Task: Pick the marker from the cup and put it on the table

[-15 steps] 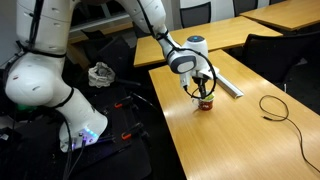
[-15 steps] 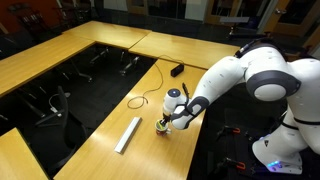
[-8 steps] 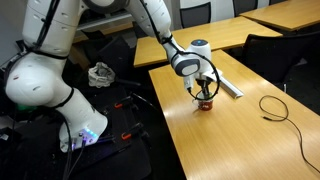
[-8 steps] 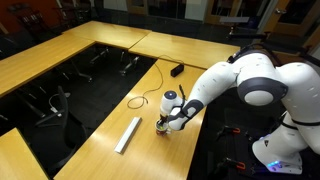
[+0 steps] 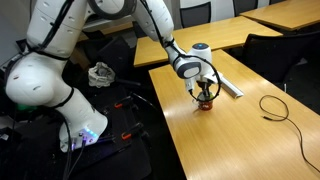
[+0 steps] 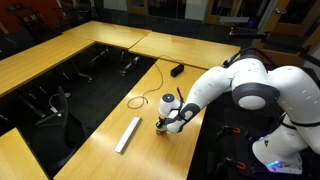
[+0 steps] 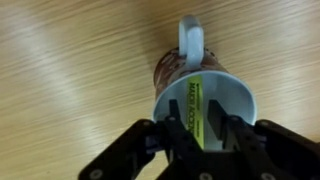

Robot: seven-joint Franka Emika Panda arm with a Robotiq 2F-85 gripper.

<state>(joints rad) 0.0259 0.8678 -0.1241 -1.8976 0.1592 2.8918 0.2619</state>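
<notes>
The cup (image 7: 238, 98), whitish with a patterned outside and a handle (image 7: 192, 35), stands upright on the light-wood table (image 7: 70, 70). The yellow marker (image 7: 196, 88) lies slanted inside it. My gripper (image 7: 195, 106) points straight down into the cup's mouth, open, with one finger on each side of the marker and small gaps showing. In both exterior views the gripper (image 5: 204, 94) (image 6: 166, 120) covers the top of the cup (image 5: 206, 105) (image 6: 161, 128), and the marker is mostly hidden there.
A long grey flat bar (image 5: 229, 86) (image 6: 129, 134) lies on the table (image 5: 240, 140) beside the cup. A black cable (image 5: 275, 106) (image 6: 140, 100) lies further along, and a small black box (image 6: 176, 70) sits beyond it. The table edge is close to the cup.
The gripper has sunk slightly lower onto the cup and the arm has shifted a little. The cup has not moved.
</notes>
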